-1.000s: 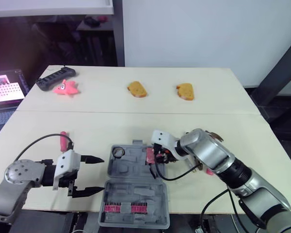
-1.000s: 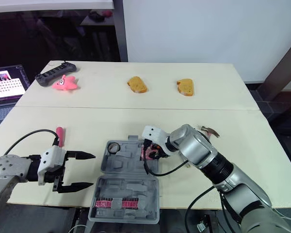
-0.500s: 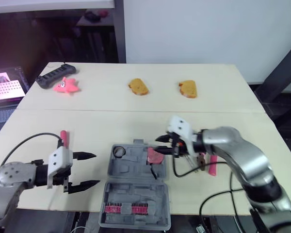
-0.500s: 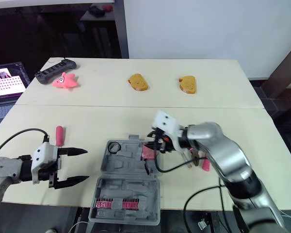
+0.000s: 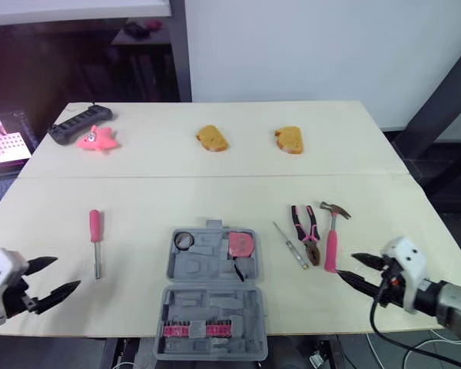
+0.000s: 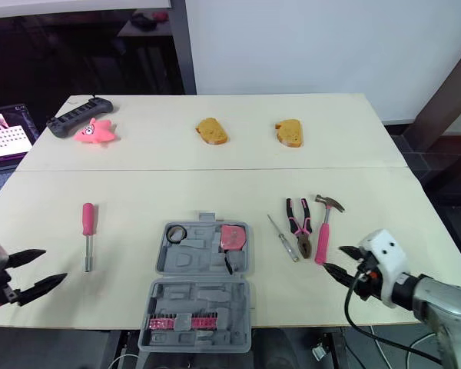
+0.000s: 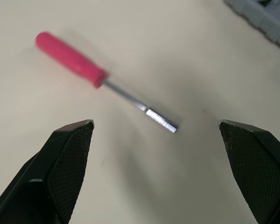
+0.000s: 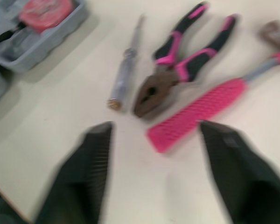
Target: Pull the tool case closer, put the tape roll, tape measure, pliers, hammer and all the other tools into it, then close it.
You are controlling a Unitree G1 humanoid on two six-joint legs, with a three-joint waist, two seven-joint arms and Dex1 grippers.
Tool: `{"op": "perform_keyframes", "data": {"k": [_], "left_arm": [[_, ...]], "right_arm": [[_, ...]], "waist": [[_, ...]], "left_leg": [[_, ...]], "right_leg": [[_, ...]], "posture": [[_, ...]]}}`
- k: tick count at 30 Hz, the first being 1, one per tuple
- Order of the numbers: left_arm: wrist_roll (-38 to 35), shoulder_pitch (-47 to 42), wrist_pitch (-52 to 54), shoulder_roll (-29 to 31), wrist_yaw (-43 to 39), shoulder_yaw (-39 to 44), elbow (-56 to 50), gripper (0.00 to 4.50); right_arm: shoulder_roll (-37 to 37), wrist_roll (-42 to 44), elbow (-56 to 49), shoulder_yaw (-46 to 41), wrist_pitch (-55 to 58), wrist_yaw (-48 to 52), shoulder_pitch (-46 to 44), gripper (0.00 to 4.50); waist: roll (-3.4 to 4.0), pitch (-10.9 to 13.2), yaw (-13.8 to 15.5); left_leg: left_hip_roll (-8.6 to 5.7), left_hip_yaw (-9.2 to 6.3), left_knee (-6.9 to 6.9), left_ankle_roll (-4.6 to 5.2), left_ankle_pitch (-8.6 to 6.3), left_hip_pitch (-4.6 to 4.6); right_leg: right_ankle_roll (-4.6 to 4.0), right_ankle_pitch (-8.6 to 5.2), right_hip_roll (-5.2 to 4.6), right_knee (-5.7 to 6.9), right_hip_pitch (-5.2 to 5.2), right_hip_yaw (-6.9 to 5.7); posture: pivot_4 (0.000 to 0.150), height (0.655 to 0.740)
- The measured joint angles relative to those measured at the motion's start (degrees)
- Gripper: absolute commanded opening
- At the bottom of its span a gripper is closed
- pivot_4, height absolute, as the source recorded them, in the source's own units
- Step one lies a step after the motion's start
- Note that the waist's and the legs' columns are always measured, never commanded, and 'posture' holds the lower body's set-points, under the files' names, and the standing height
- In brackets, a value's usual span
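Left gripper (image 5: pixel 67 272) fingers (image 7: pixel 67 154) wide before pink screwdriver (image 7: pixel 72 60); right gripper (image 5: pixel 346 265) fingers (image 8: pixel 91 163) wide before pliers (image 8: pixel 177 65), hammer (image 8: pixel 196 112).

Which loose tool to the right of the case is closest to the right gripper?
The hammer: its pink handle end lies just ahead of the open right gripper. The pliers and the slim grey screwdriver lie farther off, toward the tool case.

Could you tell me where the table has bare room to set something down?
Bare: between the pink screwdriver and the tool case, and the wide band from the case to the two bread pieces. Crowded: right of the case, with thin screwdriver, pliers and hammer.
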Motion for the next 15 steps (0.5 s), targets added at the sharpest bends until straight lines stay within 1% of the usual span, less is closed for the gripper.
{"op": "perform_keyframes", "data": {"k": [3,7,10,15], "left_arm": [[0.91,-0.78,-2.22,2.5,-1.22,1.11,7.58,4.5],[2.0,-4.3,-5.52,4.64,-1.86,1.37,15.19,4.5],[2.36,-6.08,-6.86,5.01,-2.52,1.22,16.7,4.5],[2.92,-7.36,-7.43,4.81,-2.65,-0.19,16.8,4.5]], "right_arm": [[-1.1,-0.87,5.28,-3.17,-5.47,0.63,2.7,4.43],[-2.52,-1.47,11.57,-3.91,-11.07,1.71,3.89,4.43],[-3.16,-1.59,13.71,-4.35,-13.4,1.99,4.18,4.43],[-3.22,-1.78,13.93,-4.04,-15.19,1.98,4.72,4.43]], "waist": [[-0.02,0.01,0.08],[-0.04,0.03,-0.04],[-0.03,0.03,-0.11],[-0.02,0.03,-0.04]], "left_leg": [[0.0,0.04,-0.03,-0.01,0.0,-0.04],[0.0,0.05,-0.02,-0.01,0.0,-0.01],[0.0,0.06,-0.05,-0.01,0.0,0.0],[0.0,0.05,-0.08,-0.01,0.0,-0.01]], "right_leg": [[0.01,-0.04,-0.02,-0.09,0.0,0.0],[-0.01,-0.02,-0.03,-0.1,0.03,0.01],[-0.01,-0.02,-0.02,-0.09,0.02,0.02],[0.0,-0.02,-0.02,-0.09,0.02,0.02]], "posture": [[0.15,0.74],[0.15,0.74],[0.15,0.74],[0.15,0.74]]}}
